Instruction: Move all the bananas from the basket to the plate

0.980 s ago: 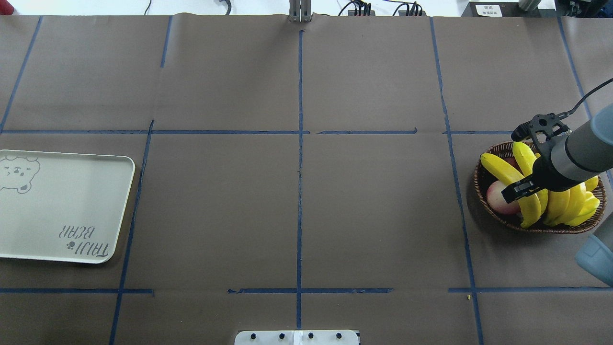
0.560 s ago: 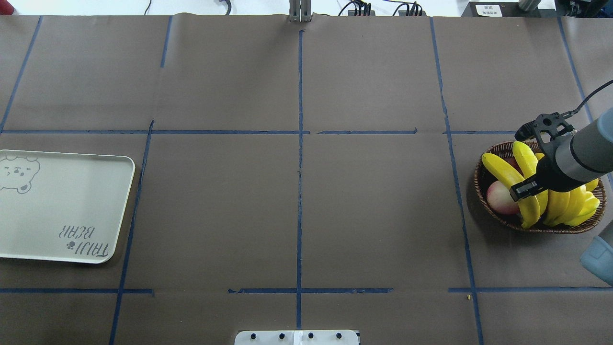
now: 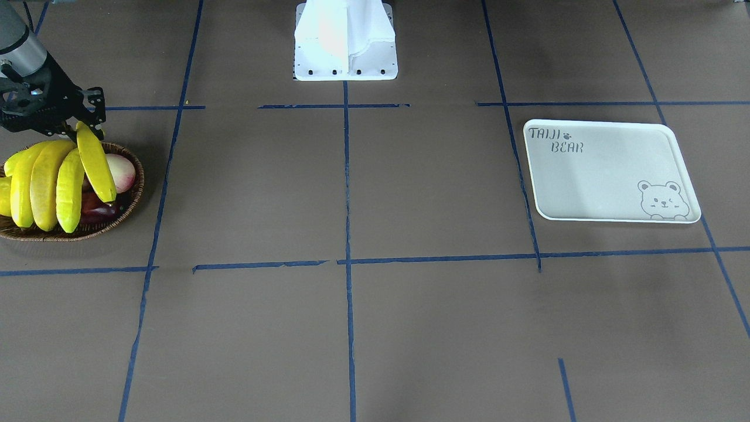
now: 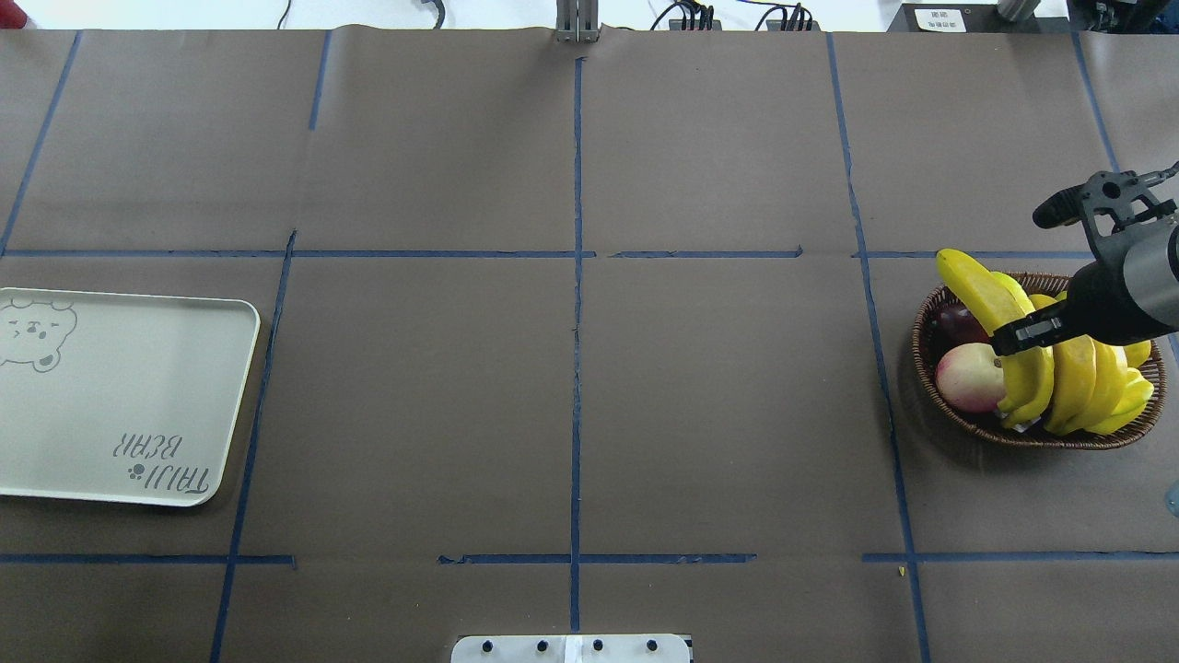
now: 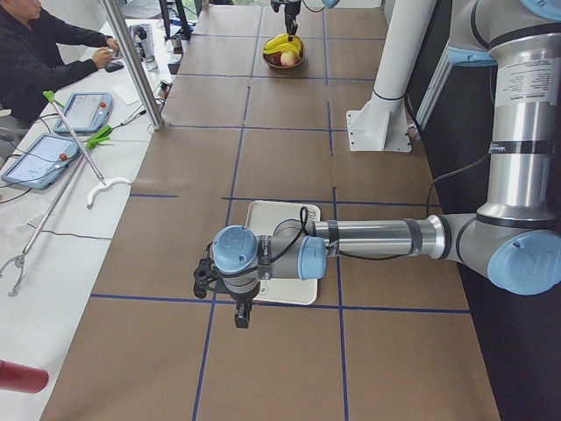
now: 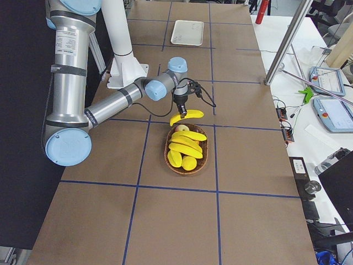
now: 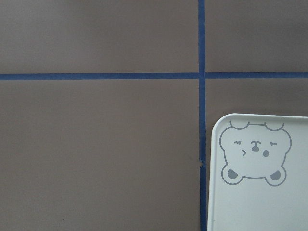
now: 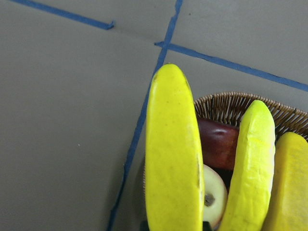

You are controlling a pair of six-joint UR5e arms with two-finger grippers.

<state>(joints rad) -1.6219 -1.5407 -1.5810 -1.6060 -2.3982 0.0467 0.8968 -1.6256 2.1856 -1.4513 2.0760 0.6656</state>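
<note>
Overhead exterior: right gripper [image 4: 1009, 343] clenching glossy curved banana [image 4: 972, 281] over woven wicker basket [image 4: 919, 350], tip pointing away from robot; left gripper [image 5: 242, 314] grip untellable.

"TAIJI BEAR" on plate [image 3: 609, 176] (grey lettering)

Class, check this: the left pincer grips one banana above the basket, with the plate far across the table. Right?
No: the right pincer grips the banana above the basket, with the plate far across the table. The overhead exterior view shows it.
</note>
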